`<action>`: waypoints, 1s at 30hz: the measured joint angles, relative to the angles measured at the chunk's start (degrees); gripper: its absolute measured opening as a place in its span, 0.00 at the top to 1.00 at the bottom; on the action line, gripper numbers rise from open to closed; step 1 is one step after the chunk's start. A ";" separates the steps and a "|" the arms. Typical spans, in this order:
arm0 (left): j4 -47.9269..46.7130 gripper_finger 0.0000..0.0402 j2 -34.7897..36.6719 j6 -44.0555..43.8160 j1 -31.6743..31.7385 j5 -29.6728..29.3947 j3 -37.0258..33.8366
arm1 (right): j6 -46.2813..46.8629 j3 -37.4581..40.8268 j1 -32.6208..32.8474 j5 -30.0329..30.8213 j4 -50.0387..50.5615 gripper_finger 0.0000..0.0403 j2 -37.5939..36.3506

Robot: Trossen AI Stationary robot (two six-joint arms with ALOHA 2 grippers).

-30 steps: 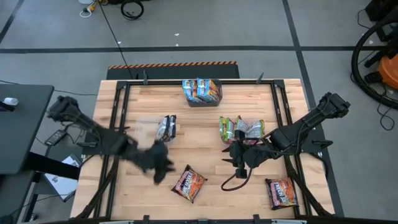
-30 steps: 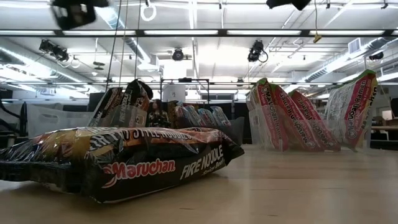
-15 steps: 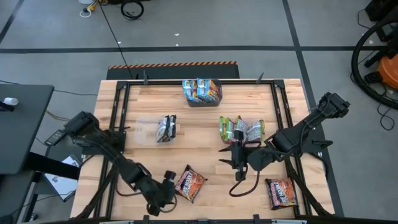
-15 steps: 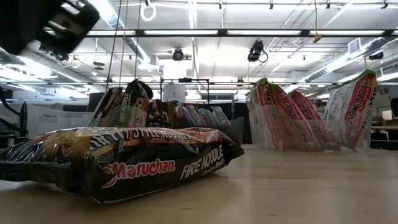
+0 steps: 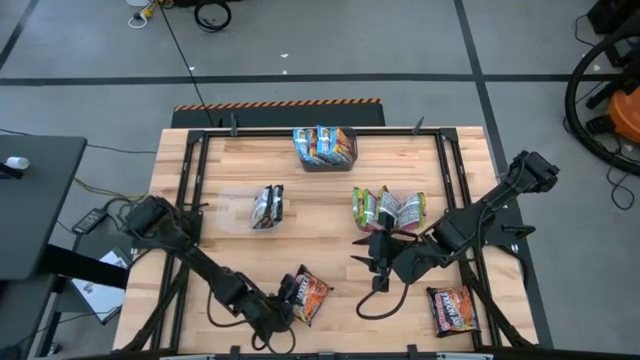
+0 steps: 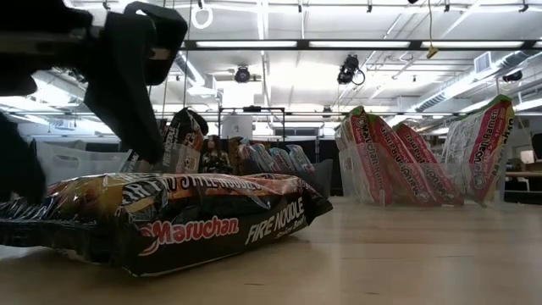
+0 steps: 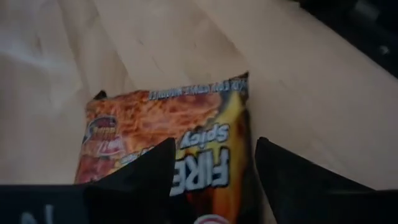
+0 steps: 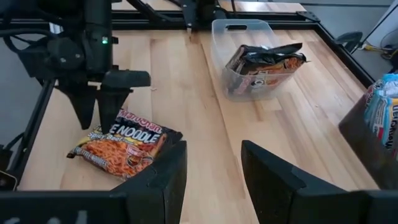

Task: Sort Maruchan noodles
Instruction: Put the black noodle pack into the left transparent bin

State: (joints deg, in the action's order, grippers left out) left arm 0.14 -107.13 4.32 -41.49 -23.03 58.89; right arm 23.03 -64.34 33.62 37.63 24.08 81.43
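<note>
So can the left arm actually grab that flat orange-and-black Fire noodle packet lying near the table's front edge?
Probably yes. The left gripper hangs right over the orange-and-black Fire noodle packet, fingers open to either side of it, and nothing lies between them.

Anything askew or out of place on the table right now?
Two dark Fire packets lie loose outside any tub: one at the front under the open left hand, another at the front right corner. No spill or damage shows.
</note>
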 joint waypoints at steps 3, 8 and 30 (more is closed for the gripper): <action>-0.24 0.48 -1.03 1.30 0.09 0.01 0.05 | -0.02 0.00 -0.12 0.00 0.08 0.61 0.04; -0.08 0.57 -2.39 7.08 0.02 -1.88 0.13 | 0.00 0.00 -0.14 -0.05 0.34 0.61 0.04; -29.77 0.98 8.72 -18.93 2.05 -0.64 14.93 | 2.97 0.00 0.23 -3.43 1.42 0.61 -0.04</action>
State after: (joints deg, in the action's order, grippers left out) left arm -29.63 -98.41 -14.61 -39.44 -23.67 73.82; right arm 26.00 -64.34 33.85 34.20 25.50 81.38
